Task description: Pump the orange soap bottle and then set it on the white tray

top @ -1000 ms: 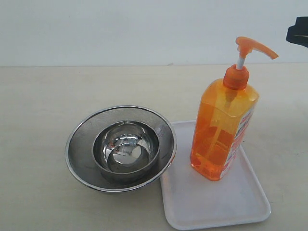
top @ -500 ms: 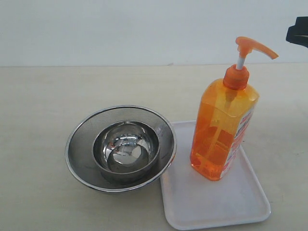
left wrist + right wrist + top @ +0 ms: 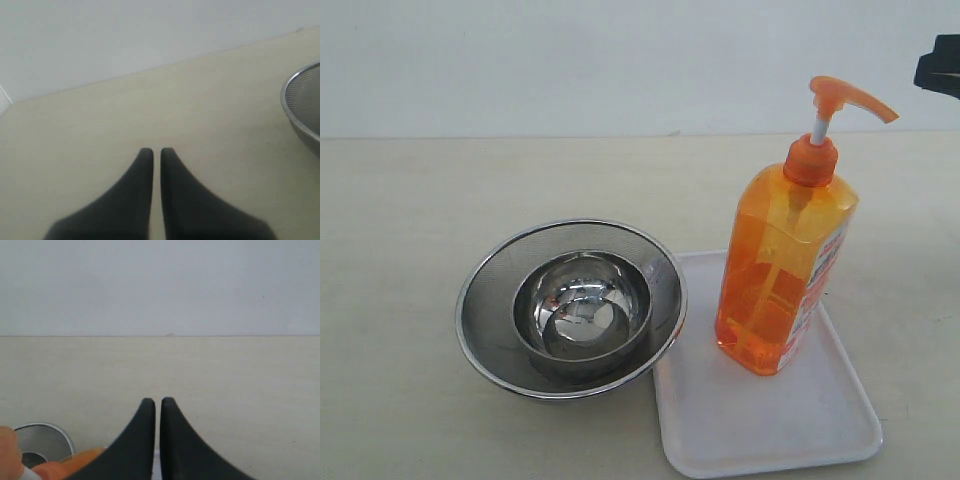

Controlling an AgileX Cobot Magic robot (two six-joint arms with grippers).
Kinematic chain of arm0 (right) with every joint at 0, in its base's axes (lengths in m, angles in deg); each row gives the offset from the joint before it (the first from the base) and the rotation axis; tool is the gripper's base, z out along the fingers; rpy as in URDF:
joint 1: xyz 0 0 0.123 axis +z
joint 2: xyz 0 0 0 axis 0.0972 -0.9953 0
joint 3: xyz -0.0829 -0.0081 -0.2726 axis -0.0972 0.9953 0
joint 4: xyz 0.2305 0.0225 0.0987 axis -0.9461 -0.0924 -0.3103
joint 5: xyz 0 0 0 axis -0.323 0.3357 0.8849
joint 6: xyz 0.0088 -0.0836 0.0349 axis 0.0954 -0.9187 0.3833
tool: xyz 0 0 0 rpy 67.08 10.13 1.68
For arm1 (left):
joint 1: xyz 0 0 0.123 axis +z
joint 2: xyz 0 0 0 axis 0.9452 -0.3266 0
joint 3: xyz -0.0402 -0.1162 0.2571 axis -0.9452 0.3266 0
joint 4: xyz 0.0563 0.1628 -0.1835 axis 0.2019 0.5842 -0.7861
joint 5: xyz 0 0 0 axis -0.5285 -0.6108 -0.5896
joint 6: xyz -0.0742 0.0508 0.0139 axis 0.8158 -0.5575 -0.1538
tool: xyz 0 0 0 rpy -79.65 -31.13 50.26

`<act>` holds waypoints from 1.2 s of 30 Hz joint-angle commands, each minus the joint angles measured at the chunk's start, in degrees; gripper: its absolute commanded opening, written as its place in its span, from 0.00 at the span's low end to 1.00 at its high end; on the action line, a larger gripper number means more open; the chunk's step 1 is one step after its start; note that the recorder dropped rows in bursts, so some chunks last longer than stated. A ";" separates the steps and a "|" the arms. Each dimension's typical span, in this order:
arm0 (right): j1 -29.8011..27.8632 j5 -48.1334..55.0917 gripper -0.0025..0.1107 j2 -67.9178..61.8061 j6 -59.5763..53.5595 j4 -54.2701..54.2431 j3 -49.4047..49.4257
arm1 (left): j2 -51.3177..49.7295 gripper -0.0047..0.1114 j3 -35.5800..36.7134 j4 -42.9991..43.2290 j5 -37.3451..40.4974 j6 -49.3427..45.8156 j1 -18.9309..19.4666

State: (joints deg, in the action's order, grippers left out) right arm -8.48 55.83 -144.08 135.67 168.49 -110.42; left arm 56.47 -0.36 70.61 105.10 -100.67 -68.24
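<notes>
One mesh strainer (image 3: 485,300) is seen at lower left on the surface (image 3: 420,190), with one steel bowl (image 3: 582,315) nested inside. Just beside it, at lower right, one white tray (image 3: 770,425) is laid, and one orange soap bottle (image 3: 780,270) is stood upright on it. Two claws are counted, the left claw (image 3: 156,152) and the right claw (image 3: 157,402), each pressed together.

A pale beige tabletop (image 3: 410,190) filled the lower part of the scene, matte and smooth, with a few faint specks on its surface. Behind the tabletop rose a plain wall (image 3: 570,60), whitish with a cool grey-blue cast. The wall met the tabletop's far edge in one straight seam, and a small fleck (image 3: 672,132) sat right on that seam. The light was soft and even, and the shadows on the tabletop were faint and blurred at their edges.
</notes>
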 commanded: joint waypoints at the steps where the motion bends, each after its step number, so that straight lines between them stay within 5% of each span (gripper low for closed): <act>1: 0.08 -3.28 0.02 0.30 2.48 0.02 0.05 | 0.19 0.08 0.20 -0.62 -0.84 0.50 0.17; 9: 0.08 -9.99 0.02 2.74 1.71 0.02 0.05 | 0.19 0.08 0.20 -0.62 -0.84 0.50 0.17; 21: 0.08 -9.45 0.02 26.48 6.52 0.02 2.03 | 0.19 0.08 0.20 -0.62 -0.84 0.50 0.17; 36: 0.08 -7.69 0.02 46.79 6.86 0.02 26.48 | 0.19 0.08 0.20 -0.62 -0.84 0.50 0.17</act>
State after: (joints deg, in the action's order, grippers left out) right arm -8.48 46.59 -99.20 143.31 168.65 -88.12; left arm 56.47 -0.36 70.61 105.10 -100.67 -68.24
